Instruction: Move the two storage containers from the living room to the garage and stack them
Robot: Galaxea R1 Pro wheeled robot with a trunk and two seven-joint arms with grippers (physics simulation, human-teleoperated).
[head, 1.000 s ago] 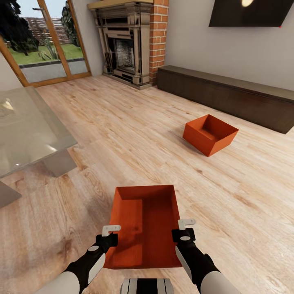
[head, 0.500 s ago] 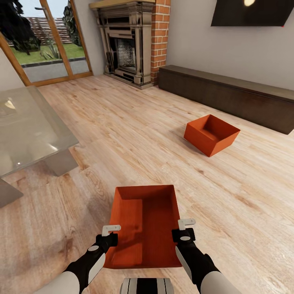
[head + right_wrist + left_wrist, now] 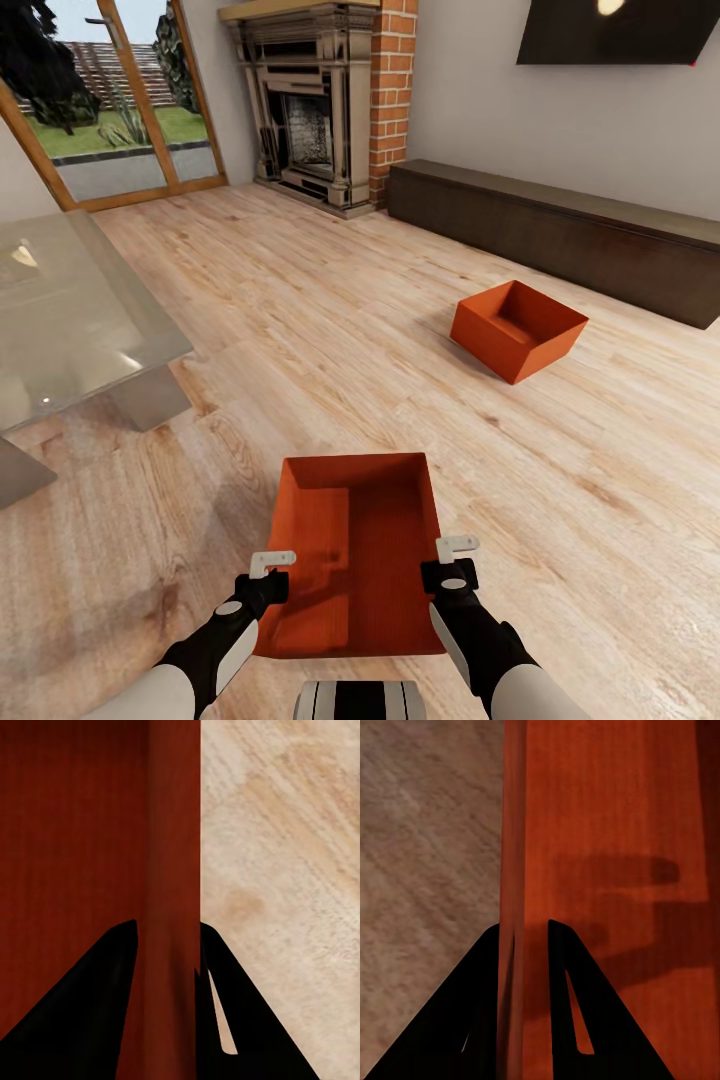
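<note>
One bin (image 3: 358, 555) is pinched by its side walls, the left gripper (image 3: 523, 937) and right gripper (image 3: 169, 937) each clamped on a rim above the wood floor (image 3: 300, 330). It is best kept level and carried evenly toward the garage. The other bin (image 3: 517, 330) sits near the cabinet (image 3: 560, 235).

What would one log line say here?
room: living room | left tool: shut on near container wall | right tool: same | second container: on wood floor
</note>
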